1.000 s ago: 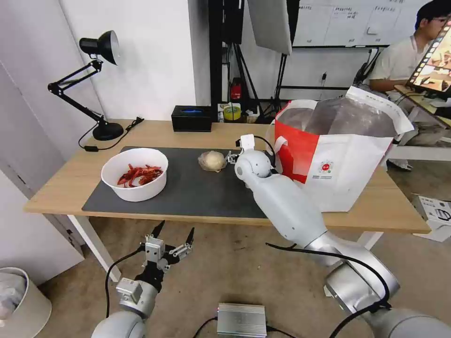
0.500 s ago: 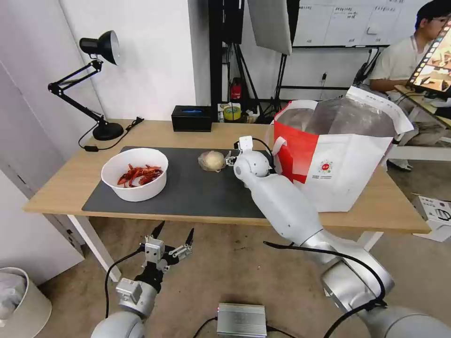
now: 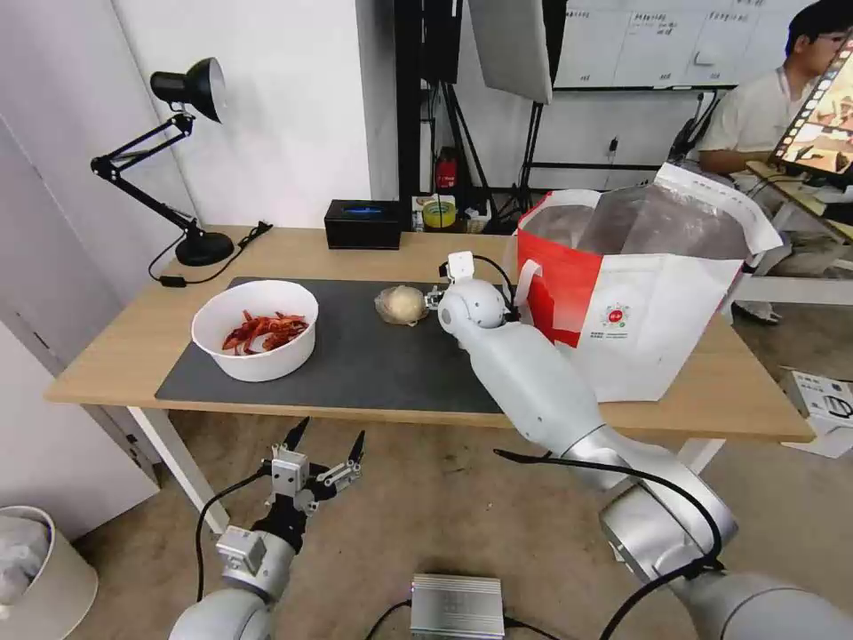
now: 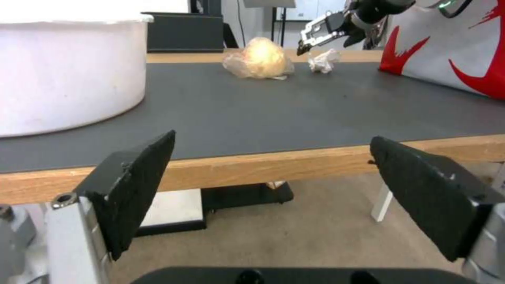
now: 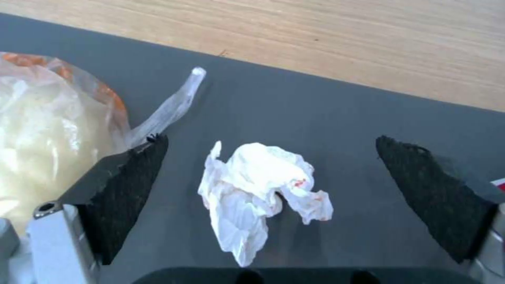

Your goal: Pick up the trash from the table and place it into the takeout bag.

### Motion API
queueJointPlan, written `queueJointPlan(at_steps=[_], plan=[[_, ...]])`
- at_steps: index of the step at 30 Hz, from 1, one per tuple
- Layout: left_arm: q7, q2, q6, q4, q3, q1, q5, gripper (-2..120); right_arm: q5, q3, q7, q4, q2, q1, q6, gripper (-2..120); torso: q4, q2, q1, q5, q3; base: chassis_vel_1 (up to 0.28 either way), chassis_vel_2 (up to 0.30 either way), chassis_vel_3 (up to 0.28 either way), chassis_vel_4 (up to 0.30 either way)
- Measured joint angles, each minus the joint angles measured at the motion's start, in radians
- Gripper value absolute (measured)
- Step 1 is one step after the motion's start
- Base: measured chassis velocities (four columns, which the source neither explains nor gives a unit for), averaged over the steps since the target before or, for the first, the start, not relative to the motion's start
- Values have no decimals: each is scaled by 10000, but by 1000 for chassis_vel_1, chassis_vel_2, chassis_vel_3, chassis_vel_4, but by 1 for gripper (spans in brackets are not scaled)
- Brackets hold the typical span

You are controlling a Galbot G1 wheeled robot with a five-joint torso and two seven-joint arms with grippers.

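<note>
On the dark mat (image 3: 355, 369) of the table (image 3: 124, 342) stand a white bowl of red crayfish shells (image 3: 255, 330) and a clear bag with a beige lump (image 3: 402, 305). A crumpled white tissue (image 5: 263, 193) lies on the mat between the bag and the red-and-white takeout bag (image 3: 653, 298). My right gripper (image 5: 271, 146) hangs open just above the tissue, one finger on each side, the finger (image 5: 124, 185) on the bag's side close to it. The tissue (image 4: 323, 61) also shows beside the lump (image 4: 259, 59) in the left wrist view. My left gripper (image 3: 329, 433) is open in front of the table's front edge.
A black box (image 3: 362, 224) and a black desk lamp (image 3: 191, 160) with its cord stand at the table's back. The takeout bag fills the right end. On the floor are a white bin (image 3: 35, 569) at left and a silver box (image 3: 458, 606) in front.
My right arm has crept a little left and farther over the mat, towards the tissue. The left gripper has stayed at the same height. The trash has not moved.
</note>
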Motion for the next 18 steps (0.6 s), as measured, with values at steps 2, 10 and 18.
queueJointPlan(at_steps=[2,10,18], plan=[[0,0,-1,11,5,-4,-1,100,-10,9,0,-23,17,3,0,100,0,0,0,0,0,0,0,0,0],[0,-2,-7,34,23,-29,-7,100,-47,75,0,-164,87,23,-4,100,0,1,0,0,0,0,0,0,0],[1,16,-15,54,40,-44,-12,100,-59,82,-46,-223,46,39,-5,100,0,1,0,0,0,0,0,0,0]])
